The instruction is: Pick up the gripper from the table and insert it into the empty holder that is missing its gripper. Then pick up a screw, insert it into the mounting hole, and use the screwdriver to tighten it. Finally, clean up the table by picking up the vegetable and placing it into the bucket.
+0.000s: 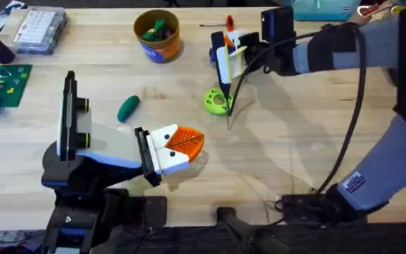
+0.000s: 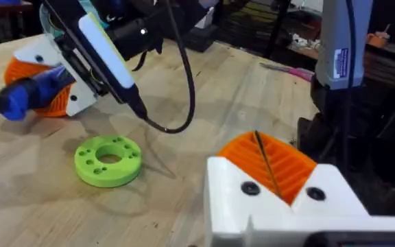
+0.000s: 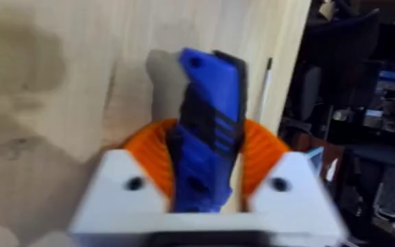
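Wooden table (image 1: 294, 141): screwdriver lying free. Right gripper (image 3: 204, 185) around blue-and-black object just behind lime ring (image 1: 218, 101). Left gripper (image 1: 182, 144) pinched shut, empty, near ring.

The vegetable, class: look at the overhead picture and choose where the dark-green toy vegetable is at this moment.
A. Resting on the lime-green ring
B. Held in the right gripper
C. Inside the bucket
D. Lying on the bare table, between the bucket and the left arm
D: the vegetable lies on the table, below and left of the bucket, apart from the lime-green ring; the right gripper is around a blue-and-black object.
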Action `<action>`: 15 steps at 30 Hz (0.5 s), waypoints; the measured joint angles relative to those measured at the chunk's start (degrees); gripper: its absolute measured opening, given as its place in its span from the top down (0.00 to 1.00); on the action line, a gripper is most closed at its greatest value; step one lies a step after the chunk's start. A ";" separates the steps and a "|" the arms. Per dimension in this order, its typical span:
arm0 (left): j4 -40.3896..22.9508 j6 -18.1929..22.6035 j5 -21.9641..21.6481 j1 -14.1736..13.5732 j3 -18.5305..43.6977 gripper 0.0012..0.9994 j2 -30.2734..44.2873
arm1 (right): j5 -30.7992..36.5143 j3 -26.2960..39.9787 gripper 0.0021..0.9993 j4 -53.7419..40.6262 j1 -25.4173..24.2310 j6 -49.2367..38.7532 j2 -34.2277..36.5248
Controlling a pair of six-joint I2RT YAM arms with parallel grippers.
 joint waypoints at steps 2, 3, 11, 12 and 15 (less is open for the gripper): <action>0.00 0.00 0.00 0.00 0.00 0.99 0.00 | 0.00 0.59 0.26 0.57 -0.06 0.79 -0.24; 0.00 0.00 0.00 0.00 0.00 0.99 0.00 | 0.02 0.94 0.12 0.83 -0.06 1.18 -0.51; 0.00 0.00 0.00 0.00 0.00 0.99 0.00 | 0.50 1.10 0.00 -8.78 0.09 7.83 -4.66; 0.00 0.00 0.00 0.00 0.00 0.99 0.01 | 0.57 0.92 0.00 -10.82 0.14 9.59 -5.77; -0.02 0.00 0.00 0.00 0.00 0.99 0.00 | 0.73 0.34 0.00 -14.31 0.30 14.57 -9.59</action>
